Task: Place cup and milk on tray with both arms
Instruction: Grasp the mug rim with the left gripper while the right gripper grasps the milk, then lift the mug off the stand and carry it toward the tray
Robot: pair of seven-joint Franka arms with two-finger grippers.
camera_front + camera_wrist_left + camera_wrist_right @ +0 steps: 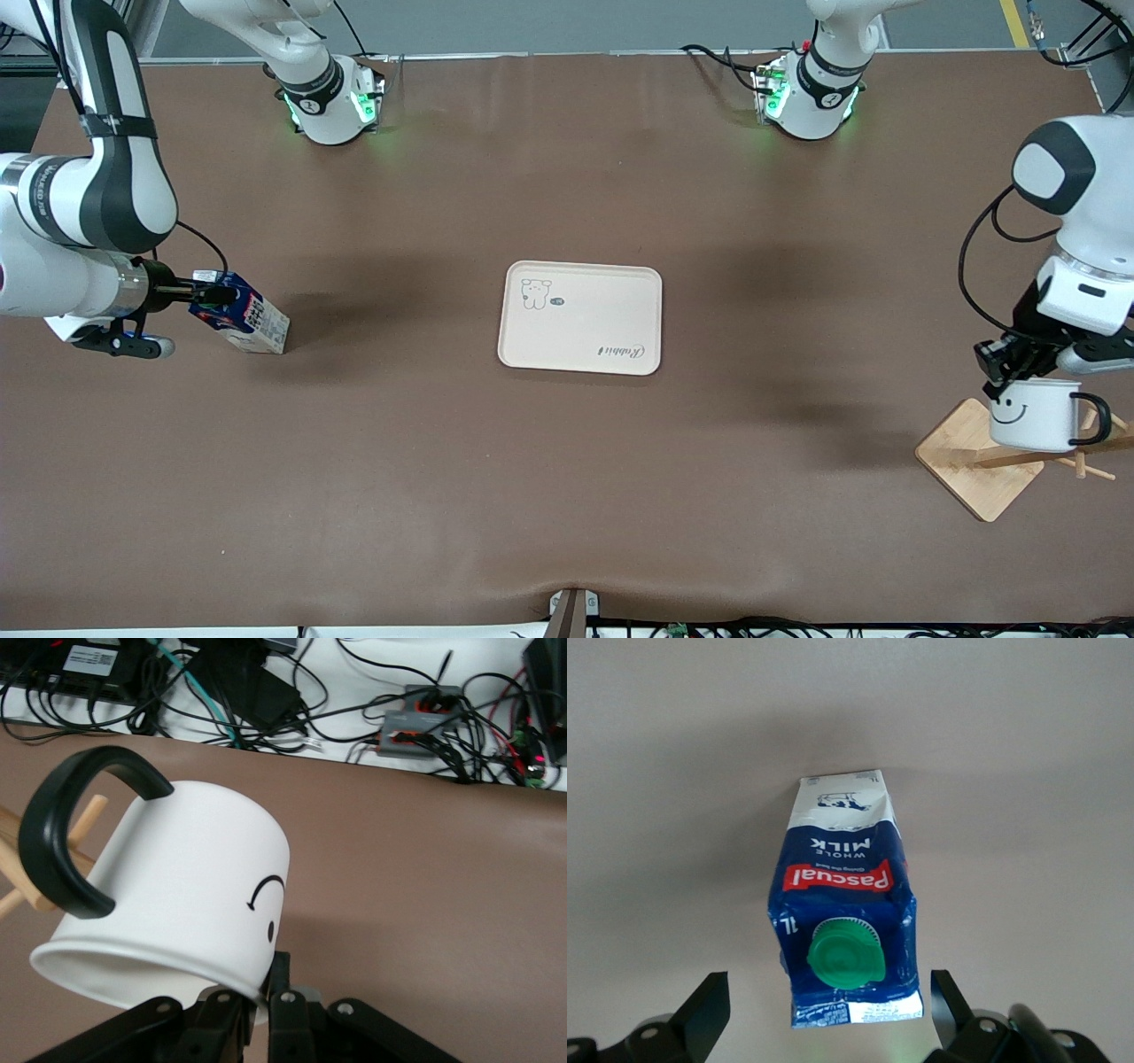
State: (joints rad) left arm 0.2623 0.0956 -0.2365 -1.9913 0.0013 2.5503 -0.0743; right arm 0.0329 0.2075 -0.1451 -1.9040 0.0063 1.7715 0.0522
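The cup [1032, 415], a white mug with a black handle and smiley face, is tilted over the wooden rack base [961, 461] at the left arm's end of the table. My left gripper [1005, 372] is shut on its rim, its fingers [283, 1005] pinching the cup [177, 895]. The milk [241, 315], a blue carton with a green cap, stands upright on the table at the right arm's end. My right gripper [211, 292] is open, one finger on each side of the milk's [842, 895] top with gaps showing. The cream tray [585, 332] lies mid-table, bare.
Wooden pegs [1076, 461] stick out of the rack under the cup and beside its handle [71, 833]. Cables and electronics boxes [416, 722] lie off the table edge near the front camera. Both green-lit arm bases [332, 102] stand along the edge farthest from that camera.
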